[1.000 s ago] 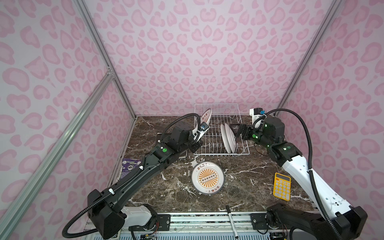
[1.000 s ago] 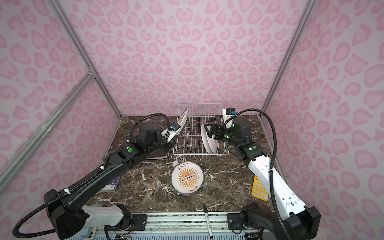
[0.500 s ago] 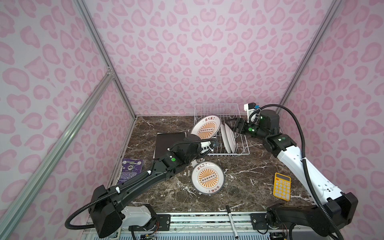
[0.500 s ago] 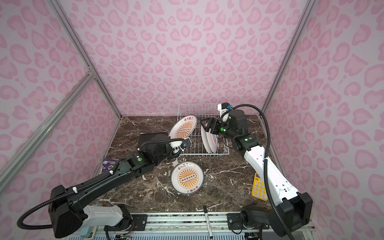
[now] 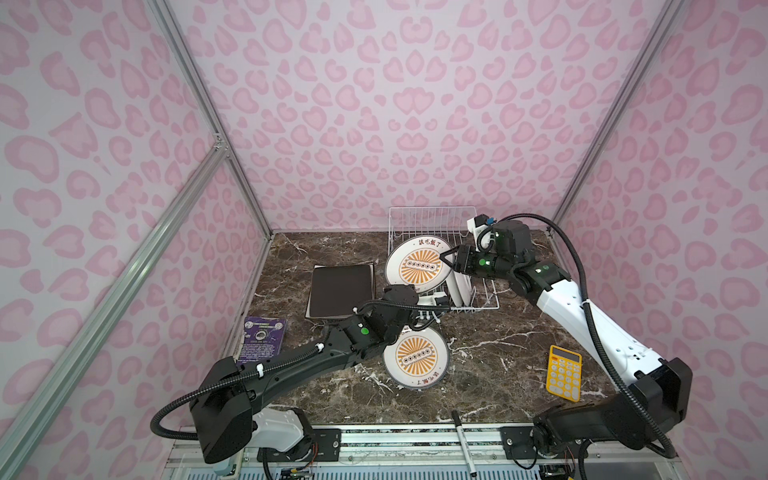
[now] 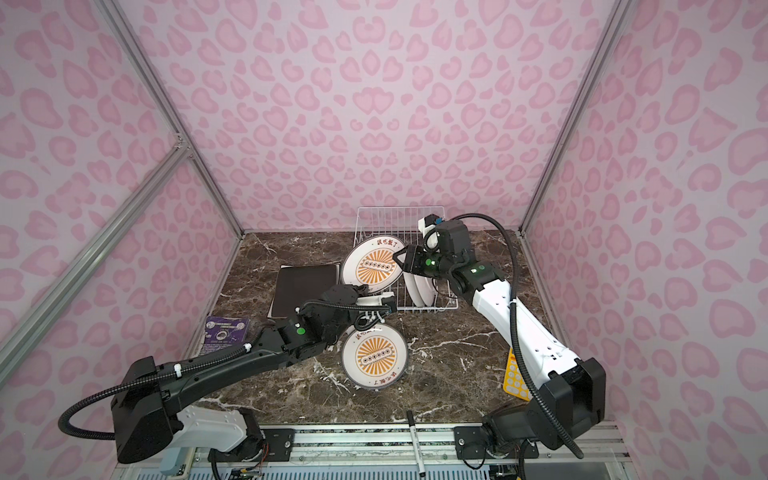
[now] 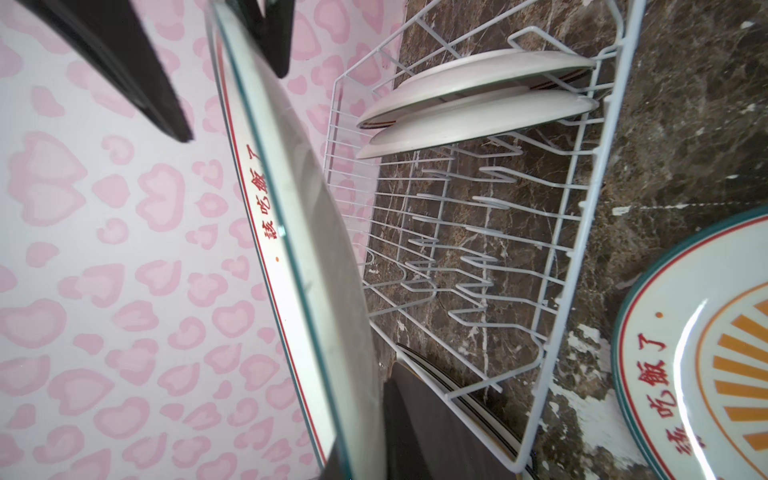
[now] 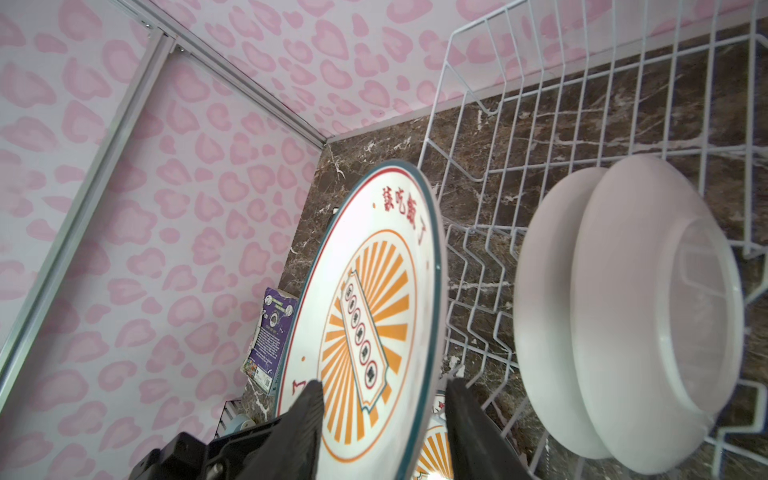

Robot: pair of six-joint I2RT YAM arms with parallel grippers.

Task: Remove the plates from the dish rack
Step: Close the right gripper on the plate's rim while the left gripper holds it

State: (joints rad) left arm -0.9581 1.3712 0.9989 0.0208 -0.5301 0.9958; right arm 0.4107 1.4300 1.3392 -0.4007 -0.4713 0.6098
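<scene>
Brown marble table (image 5: 498,345), pink spotty walls (image 5: 374,104) — left claw (image 5: 437,301) pinches the sunburst plate (image 5: 417,266), right claw (image 5: 445,259) spread around its rim

Marble tabletop (image 5: 498,345); on it dish rack (image 5: 424,222); dark square plate (image 5: 340,291); flat sunburst plate (image 5: 417,357); yellow calculator (image 5: 564,372); purple booklet (image 5: 262,338)

Two white plates (image 5: 461,286) stand upright in the dish rack (image 5: 424,216); one sunburst plate (image 5: 417,266) tilts at its edge, a second sunburst plate (image 5: 417,359) lies flat before it.
</scene>
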